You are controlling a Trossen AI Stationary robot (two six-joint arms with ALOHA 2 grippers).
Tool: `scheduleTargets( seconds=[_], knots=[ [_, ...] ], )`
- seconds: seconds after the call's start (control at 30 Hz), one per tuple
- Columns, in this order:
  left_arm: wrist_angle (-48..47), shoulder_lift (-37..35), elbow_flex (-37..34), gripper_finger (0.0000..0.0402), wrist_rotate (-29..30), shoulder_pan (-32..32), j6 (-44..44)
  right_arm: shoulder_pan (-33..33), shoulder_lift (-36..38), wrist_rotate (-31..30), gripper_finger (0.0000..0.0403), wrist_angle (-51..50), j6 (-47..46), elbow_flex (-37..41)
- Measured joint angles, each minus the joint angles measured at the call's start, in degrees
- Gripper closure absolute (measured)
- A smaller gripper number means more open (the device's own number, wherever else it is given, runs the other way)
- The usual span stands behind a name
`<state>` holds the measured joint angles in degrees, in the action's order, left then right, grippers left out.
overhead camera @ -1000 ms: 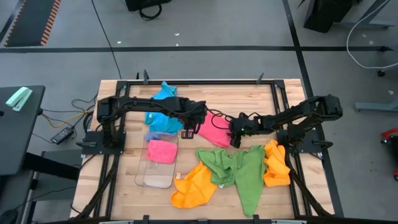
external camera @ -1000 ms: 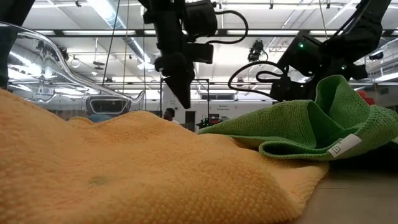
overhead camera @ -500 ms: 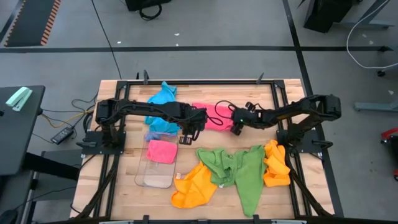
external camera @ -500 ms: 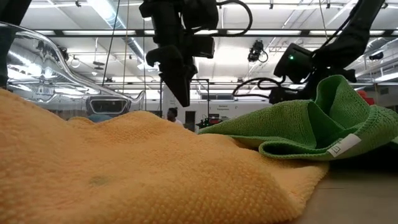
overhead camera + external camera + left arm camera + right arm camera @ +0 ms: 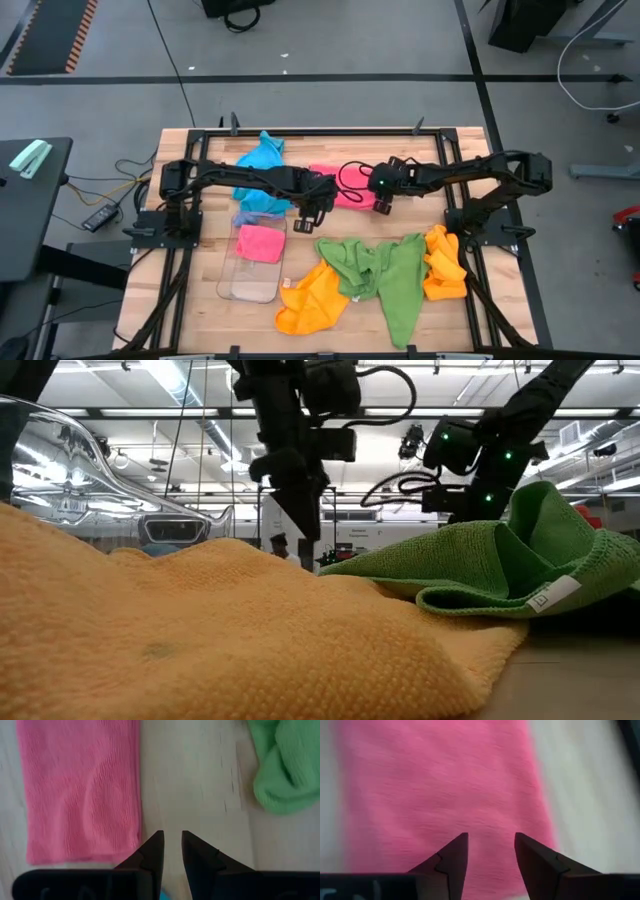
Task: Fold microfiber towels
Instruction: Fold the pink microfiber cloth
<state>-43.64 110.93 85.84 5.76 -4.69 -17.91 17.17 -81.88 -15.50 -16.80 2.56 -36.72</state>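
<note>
High view — both grippers, left and right, empty, jaws apart, flank pink towel.

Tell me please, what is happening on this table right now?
A two-armed robot is folding microfiber towels. Both claws hang over the pink towel lying flat in the middle of the table: the left claw beside its edge, over bare wood, the right claw directly above it. Both are open and hold nothing. Another pink towel sits folded in the clear tray. The blue towel, the green towel and the orange towels lie crumpled, not yet folded.
</note>
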Motion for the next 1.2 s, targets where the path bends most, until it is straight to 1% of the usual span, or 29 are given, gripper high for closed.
scheduleTargets(
  seconds=[0.07, 0.13, 0.23, 0.37, 0.53, 0.73, 0.83, 0.93, 1.07, 1.2],
  knots=[
    [-1.4, 0.3, 0.0, 0.0324, 0.0, -0.2, -1.2, -0.5, 0.2, 5.2, 0.0233, 0.2, 0.0, 0.3],
    [-1.2, 0.5, 0.0, 0.0325, 0.0, -0.3, -2.2, -1.4, 0.2, 7.8, 0.0233, 1.7, 0.2, 1.3],
    [-1.7, 0.5, 0.0, 0.0328, 0.0, -0.3, -2.2, -3.2, -0.3, 8.1, 0.0233, 6.2, 0.0, 4.1],
    [-2.5, 0.5, 0.0, 0.033, 0.0, -0.3, -2.2, -5.1, 0.0, 8.1, 0.0233, 7.2, -2.4, 7.0],
    [-2.6, 0.5, 0.0, 0.0322, 0.0, -0.2, -2.0, -5.8, 0.7, 8.2, 0.0233, -0.6, -5.8, 6.3],
    [0.6, 0.5, 0.0, 0.0309, 0.0, -0.2, -2.8, -5.8, 3.3, 10.1, 0.0233, -12.9, -6.3, 2.6],
    [2.3, 0.5, 0.0, 0.0302, 0.0, -0.2, -2.9, -5.8, 5.7, 10.2, 0.0233, -14.7, -6.2, 0.7],
    [4.1, 0.5, 0.0, 0.0299, 0.0, -0.2, -4.2, -5.8, 8.9, 10.2, 0.0233, -15.1, -7.0, 0.4],
    [6.7, 0.5, 0.0, 0.03, 0.0, -0.2, -5.6, -5.8, 14.0, 9.9, 0.0233, -12.8, -8.2, 0.3],
    [7.8, 1.7, 0.0, 0.0299, 0.0, -0.5, -6.7, -5.9, 18.0, 9.7, 0.0233, -6.9, -8.7, 2.4]
  ],
)
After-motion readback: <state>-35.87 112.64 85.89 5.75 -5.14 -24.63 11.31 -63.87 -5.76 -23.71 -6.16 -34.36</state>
